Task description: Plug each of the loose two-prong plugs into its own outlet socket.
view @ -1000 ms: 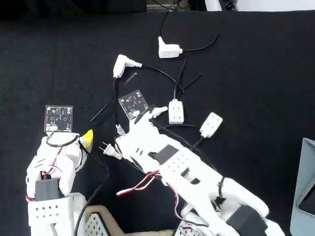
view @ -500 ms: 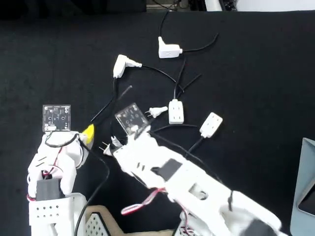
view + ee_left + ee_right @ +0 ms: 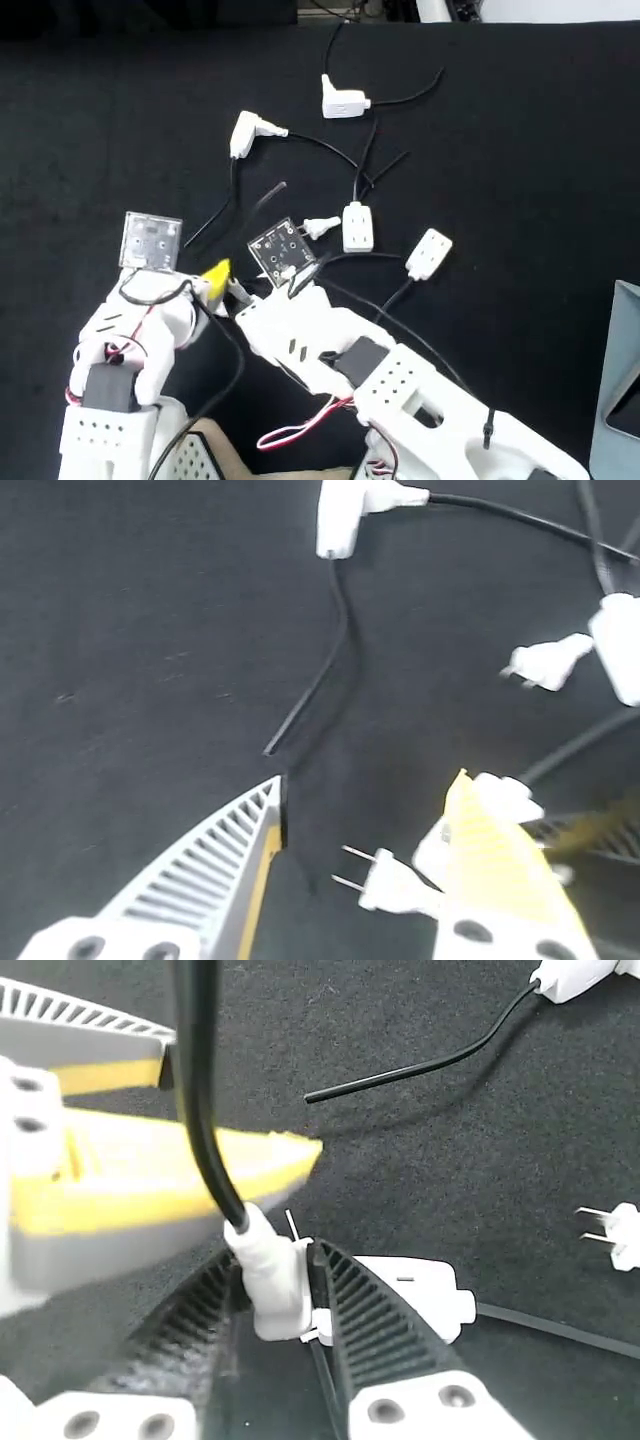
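With your right jaws pinching the plug [image 3: 275, 1285], steady it so the spread left jaws grip its body, not prongs.

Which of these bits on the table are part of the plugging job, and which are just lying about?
Job: plug in right gripper; loose plug; near socket; far socket; angled plugs.
Lying about: grey box.
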Robot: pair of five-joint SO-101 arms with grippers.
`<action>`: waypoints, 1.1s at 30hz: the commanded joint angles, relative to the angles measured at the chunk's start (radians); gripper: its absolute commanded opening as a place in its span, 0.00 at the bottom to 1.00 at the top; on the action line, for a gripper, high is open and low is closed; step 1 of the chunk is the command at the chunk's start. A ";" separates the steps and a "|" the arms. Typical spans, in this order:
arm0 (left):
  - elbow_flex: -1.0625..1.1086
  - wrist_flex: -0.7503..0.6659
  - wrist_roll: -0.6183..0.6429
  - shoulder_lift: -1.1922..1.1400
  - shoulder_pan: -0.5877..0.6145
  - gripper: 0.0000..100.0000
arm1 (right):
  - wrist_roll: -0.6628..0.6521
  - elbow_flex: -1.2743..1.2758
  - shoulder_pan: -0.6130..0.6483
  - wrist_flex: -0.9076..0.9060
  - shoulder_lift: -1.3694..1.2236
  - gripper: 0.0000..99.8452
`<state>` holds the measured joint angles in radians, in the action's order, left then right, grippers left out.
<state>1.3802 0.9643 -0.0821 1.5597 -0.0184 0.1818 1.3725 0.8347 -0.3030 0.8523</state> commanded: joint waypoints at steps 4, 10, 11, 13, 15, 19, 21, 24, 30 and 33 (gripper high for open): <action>-0.096 0.103 -0.077 0.011 -0.127 0.26 | -0.006 -0.048 0.006 -0.061 0.024 0.01; -0.096 0.107 -0.089 0.011 -0.113 0.26 | -0.002 -0.051 0.005 -0.060 0.024 0.01; -0.096 0.107 -0.089 0.011 -0.090 0.26 | -0.002 -0.051 0.005 -0.060 0.024 0.01; -0.102 0.107 -0.087 0.011 -0.025 0.26 | -0.002 -0.053 0.003 -0.058 0.024 0.01; -0.105 0.106 -0.083 0.011 0.044 0.26 | -0.002 -0.059 0.003 -0.054 0.024 0.01; -0.104 0.104 -0.011 0.011 0.147 0.26 | -0.002 -0.077 0.003 -0.052 0.022 0.01; -0.102 0.104 0.006 0.011 0.186 0.26 | 0.011 -0.094 0.002 -0.052 -0.001 0.01; -0.097 0.104 0.017 0.011 0.214 0.26 | 0.044 -0.145 -0.020 -0.051 -0.090 0.01; -0.082 0.104 0.014 0.011 0.220 0.26 | 0.048 -0.214 -0.049 0.026 -0.297 0.01; -0.074 0.104 0.011 0.011 0.223 0.26 | 0.046 -0.213 -0.052 0.052 -0.344 0.01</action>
<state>1.3433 1.0656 -0.0729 1.5658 0.1918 0.2202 1.2144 0.8025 -0.2877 0.5393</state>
